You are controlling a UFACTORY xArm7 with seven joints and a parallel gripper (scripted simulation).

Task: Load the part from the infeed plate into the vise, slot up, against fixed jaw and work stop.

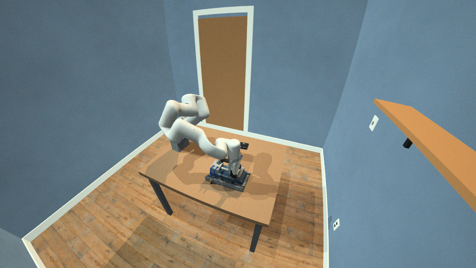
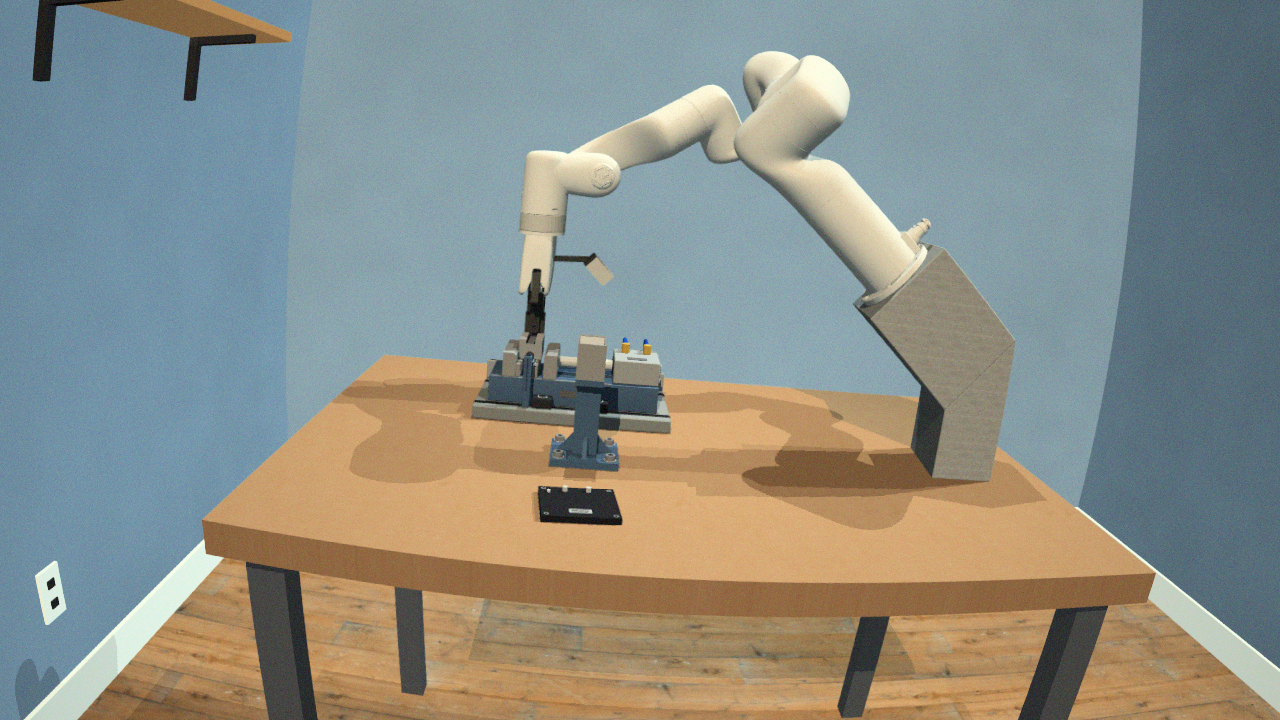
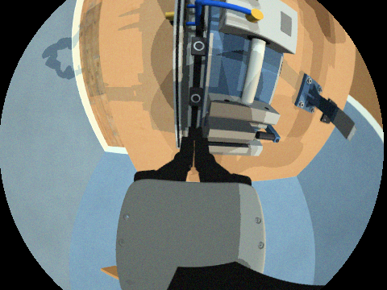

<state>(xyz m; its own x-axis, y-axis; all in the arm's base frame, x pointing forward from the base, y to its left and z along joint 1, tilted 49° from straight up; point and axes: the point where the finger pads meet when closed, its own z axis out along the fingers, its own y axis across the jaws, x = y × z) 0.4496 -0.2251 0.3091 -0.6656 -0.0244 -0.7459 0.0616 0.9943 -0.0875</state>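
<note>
Evidently seeing the gripper point(image 2: 534, 333) pinched fully shut on nothing, dipping between the jaws at the left end of the vise point(image 2: 492, 410). Finding the infeed plate point(image 2: 579, 505), near the front edge of the surface point(image 2: 805, 537), bare. Reading the part point(image 3: 234, 137) as the pale slab lying between the jaws in the wrist view, though not telling slot or seating for sure. Judging it a stiff, smooth metal block, weighty for its size, not fragile, likely slipping under a narrow pinch. Favouring a hold across the long sides at mid-length, or nudging with the shut fingertips. Passing rightward, noting the V-block point(image 2: 586, 420) and the air cylinder point(image 2: 637, 367) standing apart from the gripper.
</note>
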